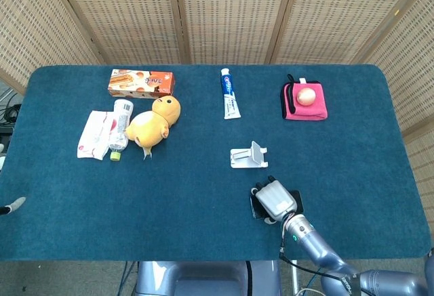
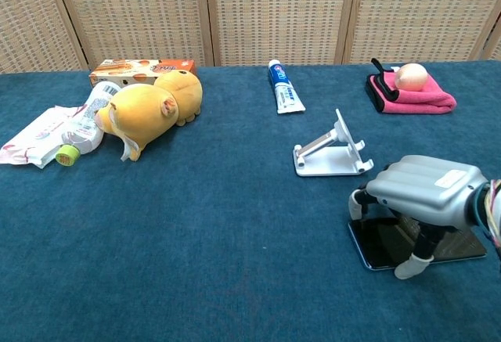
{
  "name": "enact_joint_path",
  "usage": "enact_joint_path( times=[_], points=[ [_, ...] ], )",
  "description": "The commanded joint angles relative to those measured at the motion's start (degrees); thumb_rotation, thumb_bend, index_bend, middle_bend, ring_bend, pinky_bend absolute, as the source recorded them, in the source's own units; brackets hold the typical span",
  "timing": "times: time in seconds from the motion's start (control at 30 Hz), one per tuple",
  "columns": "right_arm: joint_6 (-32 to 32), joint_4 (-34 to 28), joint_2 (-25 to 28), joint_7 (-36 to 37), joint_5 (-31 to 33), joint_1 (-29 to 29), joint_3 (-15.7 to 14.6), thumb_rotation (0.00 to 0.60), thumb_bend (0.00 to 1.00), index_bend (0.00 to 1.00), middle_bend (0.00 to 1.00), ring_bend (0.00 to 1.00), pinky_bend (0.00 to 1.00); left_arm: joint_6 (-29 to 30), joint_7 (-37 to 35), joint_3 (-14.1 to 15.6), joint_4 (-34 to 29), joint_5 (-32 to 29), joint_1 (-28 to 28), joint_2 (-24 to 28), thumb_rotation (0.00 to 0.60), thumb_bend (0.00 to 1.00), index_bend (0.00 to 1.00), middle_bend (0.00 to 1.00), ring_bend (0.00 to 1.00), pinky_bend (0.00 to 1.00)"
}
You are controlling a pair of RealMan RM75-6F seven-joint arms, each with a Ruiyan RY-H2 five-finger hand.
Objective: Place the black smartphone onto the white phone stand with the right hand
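The black smartphone point(image 2: 391, 240) lies flat on the blue cloth at the front right, just in front of the white phone stand point(image 2: 329, 154), which is bare. My right hand point(image 2: 423, 193) arches over the phone. Its fingertips point(image 2: 358, 203) press on the phone's far left edge and its thumb point(image 2: 412, 262) sits against the near edge, so it grips the phone across its width. In the head view the right hand point(image 1: 274, 200) covers most of the smartphone point(image 1: 296, 198), below the stand point(image 1: 248, 155). Only a sliver of my left hand point(image 1: 8, 206) shows at the table's left edge.
A toothpaste tube point(image 2: 285, 86) lies behind the stand. A pink pouch with a round fruit point(image 2: 410, 85) sits at the back right. At the left are a yellow plush chick point(image 2: 149, 111), a snack box point(image 2: 141, 69), a bottle point(image 2: 82, 131) and a packet point(image 2: 35, 135).
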Motion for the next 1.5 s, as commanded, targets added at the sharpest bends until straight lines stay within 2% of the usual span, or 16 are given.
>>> enact_joint_path(
  times=[0.03,0.27,0.47,0.63,0.83,1.0,1.27,1.37,1.5],
  points=[
    [0.3,0.1,0.7,2.9,-2.8,0.0,-0.3,0.6,0.31,0.47,0.59,0.51,0.23,-0.1,0.0,0.0,0.0,0.1,0.0,0.0,0.6,0.0,0.0,0.0,0.0,0.0],
    [3.2,-0.7,3.0,11.5,-9.9,-1.3,-0.4,0.6,0.31,0.47,0.59,0.51,0.26,-0.1,0.1,-0.1,-0.2,0.3,0.1,0.0,0.6,0.0,0.0,0.0,0.0,0.0],
    [9.2,-3.8,8.8,24.7,-18.6,-3.4,0.4,0.6,0.31,0.47,0.59,0.51,0.27,0.0,0.2,0.0,-0.3,0.9,0.3,0.0,0.6,0.0,0.0,0.0,0.0,0.0],
    [12.8,-4.9,12.4,33.8,-22.6,-4.4,1.5,0.6,0.31,0.47,0.59,0.51,0.27,0.2,0.1,0.0,-0.5,1.4,0.5,0.1,0.6,0.0,0.0,0.0,0.0,0.0],
    [14.8,-4.3,14.7,45.2,-21.4,-4.4,5.5,0.6,0.32,0.47,0.59,0.51,0.28,0.1,0.3,0.1,-0.7,1.8,0.6,0.1,0.6,0.0,0.0,0.0,0.0,0.0],
    [12.1,-0.2,14.4,53.9,-18.0,-2.2,9.3,0.6,0.36,0.47,0.59,0.51,0.28,0.0,0.6,0.1,-0.8,1.9,0.7,0.0,0.6,0.0,0.0,0.0,0.0,0.0],
    [8.6,7.5,9.6,59.2,-14.7,1.0,12.2,0.6,0.36,0.47,0.59,0.51,0.28,-1.7,0.3,0.2,-0.5,1.7,0.0,0.1,0.6,0.0,0.0,0.0,0.0,0.0],
    [7.2,11.9,6.2,63.3,-13.2,2.3,13.5,0.6,0.36,0.47,0.59,0.51,0.28,-2.7,0.3,-0.2,-0.4,0.7,-0.4,0.2,0.6,0.0,0.0,0.0,0.0,0.0],
    [6.5,16.3,3.2,67.8,-14.0,3.2,13.5,0.6,0.36,0.47,0.59,0.51,0.28,-4.0,0.0,-0.5,-0.3,-0.5,-1.0,0.4,0.6,0.0,0.0,0.0,0.0,0.0]
  ],
)
